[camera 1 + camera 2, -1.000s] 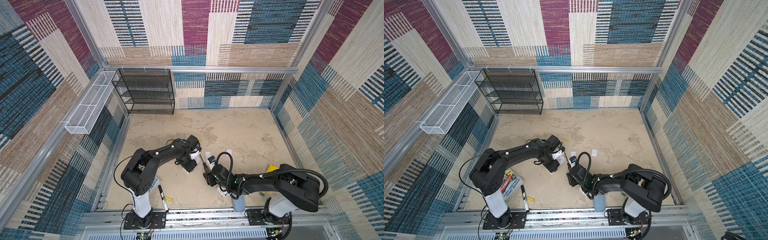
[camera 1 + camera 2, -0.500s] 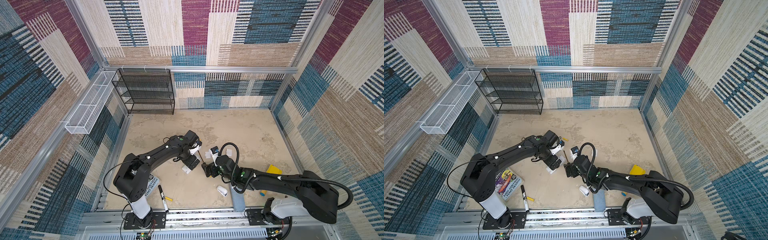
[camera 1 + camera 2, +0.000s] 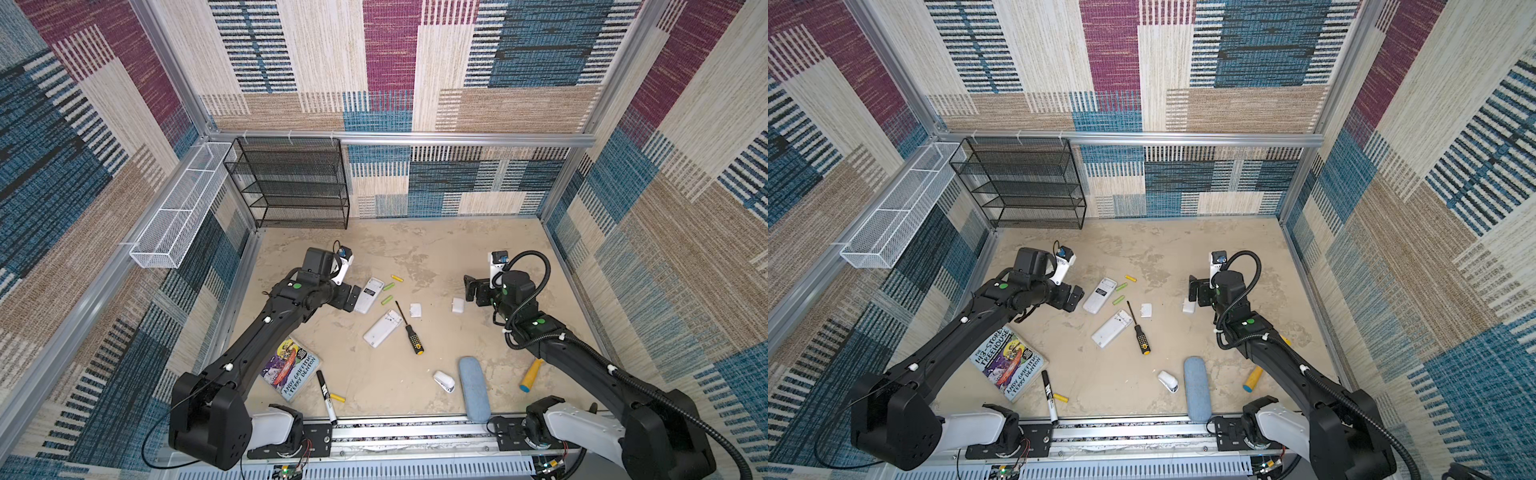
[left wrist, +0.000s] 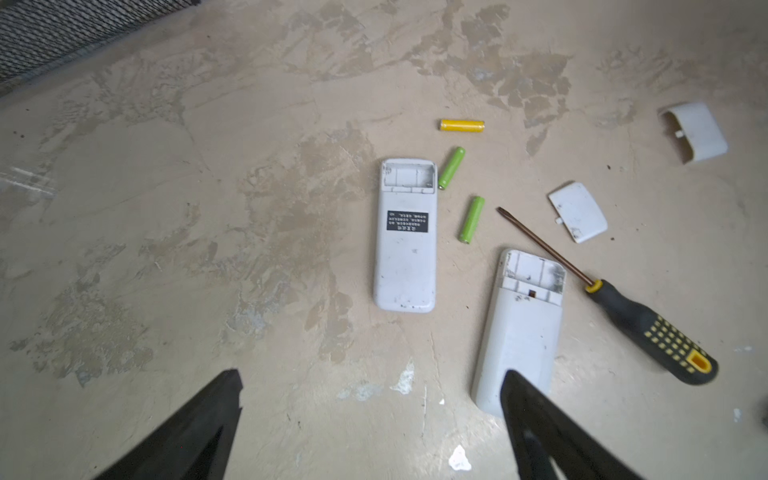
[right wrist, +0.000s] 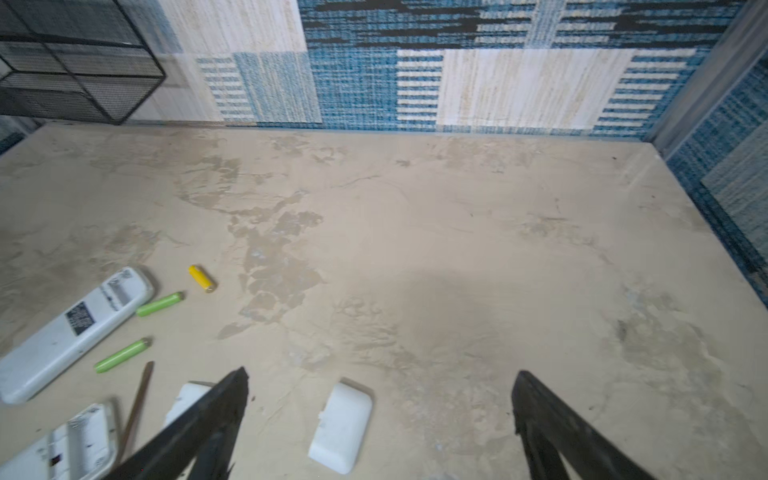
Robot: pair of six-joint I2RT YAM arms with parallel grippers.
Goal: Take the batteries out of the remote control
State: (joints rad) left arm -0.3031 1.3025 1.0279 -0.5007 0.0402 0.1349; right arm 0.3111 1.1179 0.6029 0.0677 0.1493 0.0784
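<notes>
1. L claw [image 4: 372, 374], R claw [image 5: 381, 372]: both spread wide, empty.
2. Two lime-green cylindrical batteries [image 4: 471, 219] + yellow cylindrical battery [image 4: 462, 125] lie mid-desk [image 4: 208, 208], just beside white plastic remote [image 4: 405, 249].
3. 2nd yellow battery [image 3: 337, 398]: near desk's front edge.

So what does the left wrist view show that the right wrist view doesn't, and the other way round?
Only the left wrist view: the screwdriver with its black-and-yellow handle; the right wrist view catches just its shaft. Only the right wrist view: the patterned back wall. Both: the labelled remote, the second remote, two green batteries, one yellow battery and two loose white covers.
</notes>
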